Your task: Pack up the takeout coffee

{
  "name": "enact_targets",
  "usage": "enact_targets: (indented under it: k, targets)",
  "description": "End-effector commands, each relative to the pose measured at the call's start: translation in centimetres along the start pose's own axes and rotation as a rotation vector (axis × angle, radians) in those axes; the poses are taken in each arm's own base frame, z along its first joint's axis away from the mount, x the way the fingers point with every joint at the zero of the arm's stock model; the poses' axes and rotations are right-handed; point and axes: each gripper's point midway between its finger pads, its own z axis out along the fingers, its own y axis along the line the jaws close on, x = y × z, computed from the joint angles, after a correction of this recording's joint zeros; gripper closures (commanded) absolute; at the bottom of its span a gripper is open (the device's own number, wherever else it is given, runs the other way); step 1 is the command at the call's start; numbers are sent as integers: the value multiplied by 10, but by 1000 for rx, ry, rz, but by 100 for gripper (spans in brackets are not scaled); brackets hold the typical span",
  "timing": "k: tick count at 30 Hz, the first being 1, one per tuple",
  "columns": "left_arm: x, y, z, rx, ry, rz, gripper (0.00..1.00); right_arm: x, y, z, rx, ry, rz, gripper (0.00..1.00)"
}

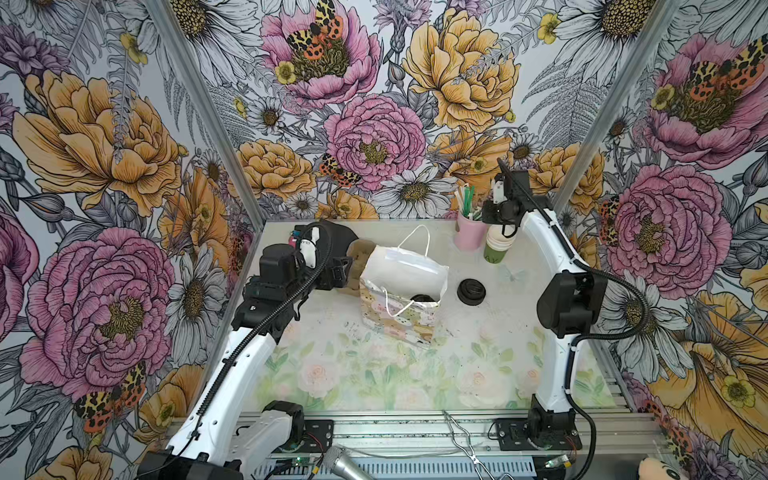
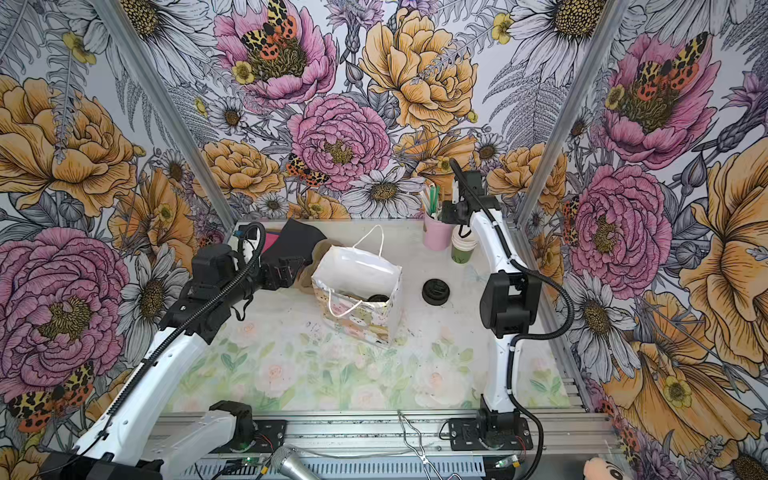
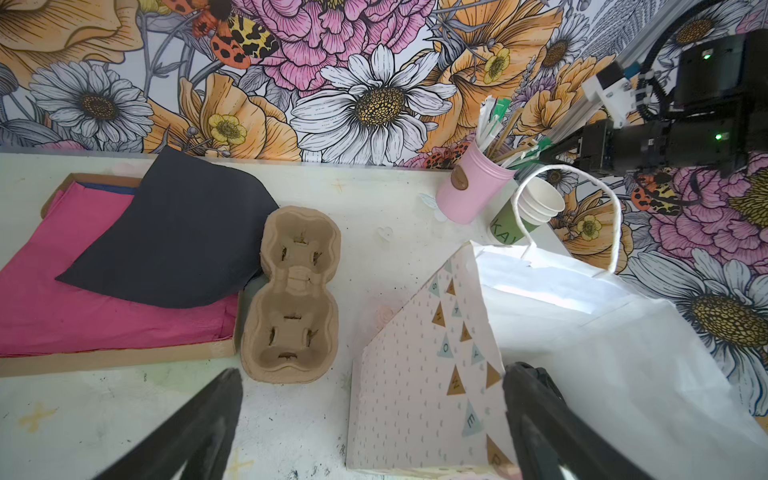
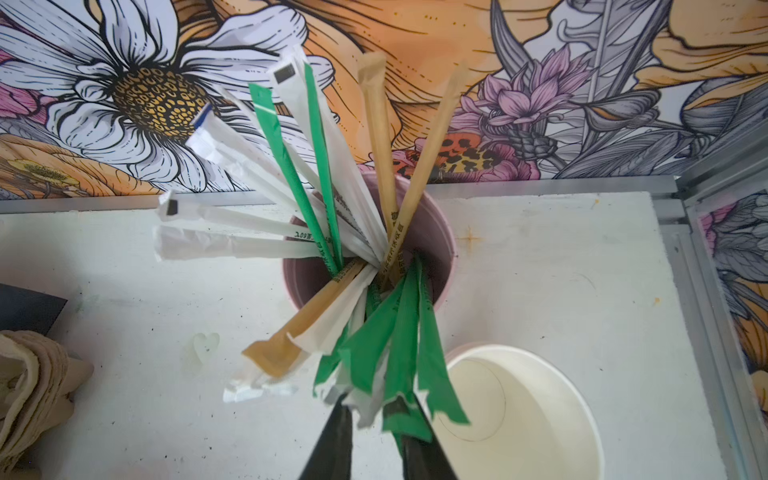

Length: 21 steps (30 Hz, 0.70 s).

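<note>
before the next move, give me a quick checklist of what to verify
1. bag upright, mouth open: ok
2. takeout coffee inside bag, black lid showing: ok
3. left tool open, beside bag: ok
4. right tool over pink straw cup: ok
5. right tool gripping one of the wrapped straws: cannot tell
6. cup stack clear of right tool: cannot tell
</note>
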Motion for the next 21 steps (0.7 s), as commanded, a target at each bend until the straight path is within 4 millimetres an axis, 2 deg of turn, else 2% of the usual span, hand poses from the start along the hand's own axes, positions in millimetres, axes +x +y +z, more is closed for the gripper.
enact_targets:
  k: [1, 9, 16, 17, 21]
  targets:
    - [-1, 3, 1, -3, -14, 0, 1, -26, -10, -30, 41, -84, -4, 82]
    - [-1, 3, 2, -3, -12, -2, 1, -31, -14, -38, 47, -101, 1, 92]
    - [-1, 4, 1, -3, -12, -2, 1, -36, -24, -50, 85, -124, 1, 94]
    - [-1, 3, 1, -1, -12, -2, 1, -37, -22, -52, 78, -126, -1, 94]
    - [-1, 3, 1, -2, -13, -2, 1, -31, -9, -55, 17, -114, 11, 78]
